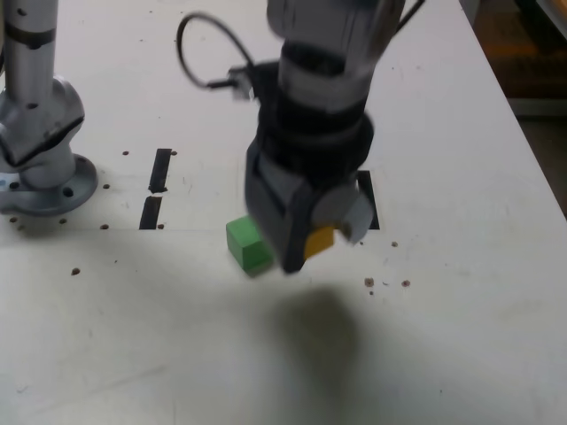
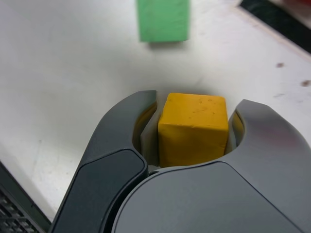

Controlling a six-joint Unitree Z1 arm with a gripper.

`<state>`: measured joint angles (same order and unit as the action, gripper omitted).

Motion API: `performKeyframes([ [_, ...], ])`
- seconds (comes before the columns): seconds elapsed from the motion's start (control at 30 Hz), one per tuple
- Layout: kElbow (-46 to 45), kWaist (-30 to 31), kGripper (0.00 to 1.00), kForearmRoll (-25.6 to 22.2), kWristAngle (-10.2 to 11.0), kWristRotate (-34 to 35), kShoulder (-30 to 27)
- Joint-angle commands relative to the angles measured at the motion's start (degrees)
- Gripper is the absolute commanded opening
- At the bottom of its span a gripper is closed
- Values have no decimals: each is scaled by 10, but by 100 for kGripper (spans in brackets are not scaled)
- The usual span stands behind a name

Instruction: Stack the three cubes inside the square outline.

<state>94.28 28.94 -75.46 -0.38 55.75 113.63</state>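
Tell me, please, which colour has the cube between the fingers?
Yellow-orange; it shows best in the wrist view.

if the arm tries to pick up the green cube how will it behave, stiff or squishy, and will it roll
The green cube looks stiff, judging by its straight edges and flat faces, so it probably won't squash much. It rests on the white table by a flat face, so a push would likely slide it rather than roll it.

The block [image 2: 194, 128] is plain yellow-orange; another [image 2: 163, 19], green.
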Motion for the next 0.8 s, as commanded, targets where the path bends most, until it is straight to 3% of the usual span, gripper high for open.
performKeyframes([
  [0.0, 13, -18, 6, -10, 6, -29, -10],
  [0.23, 34, -126, 7, -41, 6, -242, -21],
  [0.33, 23, -168, 7, -41, 15, -318, -27],
  [0.5, 0, -190, 7, -14, 34, -361, -25],
  [0.77, -18, -200, 7, 6, 21, -397, -16],
])
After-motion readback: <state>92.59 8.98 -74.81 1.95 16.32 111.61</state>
